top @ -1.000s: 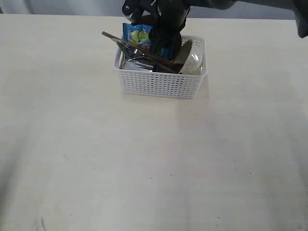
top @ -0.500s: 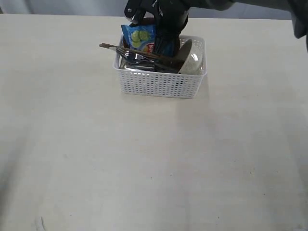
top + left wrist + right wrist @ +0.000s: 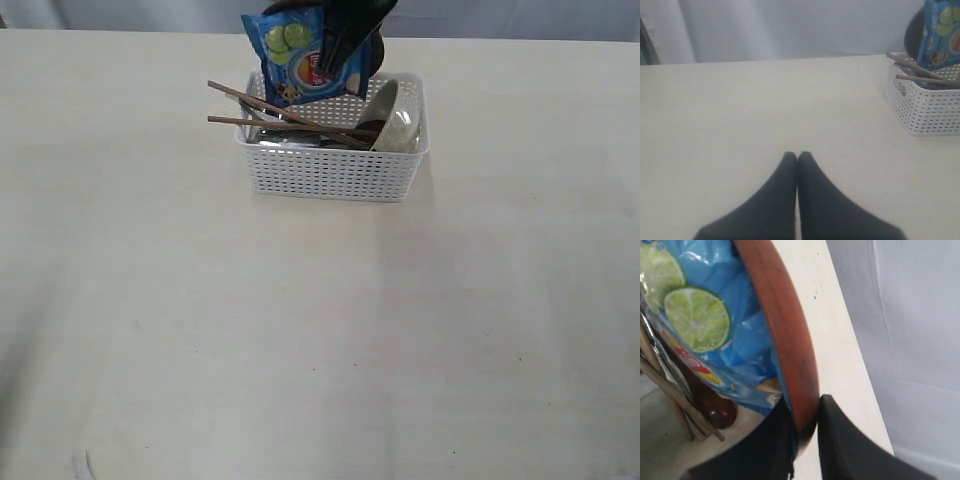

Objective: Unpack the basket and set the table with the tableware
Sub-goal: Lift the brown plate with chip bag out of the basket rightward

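Pale grey draped backdrop (image 3: 790,30) behind, dark post (image 3: 647,45) at one edge, soft even light

- white lattice basket (image 3: 330,172): just 1
- long brown chopsticks (image 3: 270,104): 2 of 'em
- blue chip bag (image 3: 298,55) with lime slices on it: 1
- off-white bowl (image 3: 402,128): 1
- dark brown plate (image 3: 782,335): 1
- pale table (image 3: 300,330): 1, obviously

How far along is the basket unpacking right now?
Nothing is set on the table yet. In hand: the right gripper is shut on the rim of the brown plate, over the basket, with the chip bag against it. To do: chopsticks and bowl sit inside. The left gripper is shut.
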Controlling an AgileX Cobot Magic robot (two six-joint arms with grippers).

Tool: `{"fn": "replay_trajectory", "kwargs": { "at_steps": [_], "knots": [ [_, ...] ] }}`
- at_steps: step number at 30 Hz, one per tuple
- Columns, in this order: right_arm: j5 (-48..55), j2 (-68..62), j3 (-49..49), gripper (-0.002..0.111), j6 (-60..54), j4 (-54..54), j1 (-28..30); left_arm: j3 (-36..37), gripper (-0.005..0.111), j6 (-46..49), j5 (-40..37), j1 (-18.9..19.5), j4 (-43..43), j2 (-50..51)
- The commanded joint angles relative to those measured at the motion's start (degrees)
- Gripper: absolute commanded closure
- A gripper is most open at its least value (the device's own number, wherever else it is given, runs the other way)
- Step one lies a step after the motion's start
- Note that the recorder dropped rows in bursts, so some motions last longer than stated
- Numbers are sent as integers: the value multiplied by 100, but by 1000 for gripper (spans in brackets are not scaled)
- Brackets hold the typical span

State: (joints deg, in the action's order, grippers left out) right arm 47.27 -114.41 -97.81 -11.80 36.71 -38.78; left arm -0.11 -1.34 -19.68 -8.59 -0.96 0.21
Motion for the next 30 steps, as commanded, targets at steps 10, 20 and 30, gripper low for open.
{"fn": "replay_trajectory", "kwargs": {
  "at_steps": [10,20,30],
  "knots": [
    [123,301,-10,109,433,383,-14,11,107,0,6,-43,19,-21],
    [762,967,-10,109,1074,161,690,11,107,0,6,-43,19,-21],
    [1321,1487,-10,109,769,-2820,3184,11,107,0,6,-43,19,-21]
  ]
}}
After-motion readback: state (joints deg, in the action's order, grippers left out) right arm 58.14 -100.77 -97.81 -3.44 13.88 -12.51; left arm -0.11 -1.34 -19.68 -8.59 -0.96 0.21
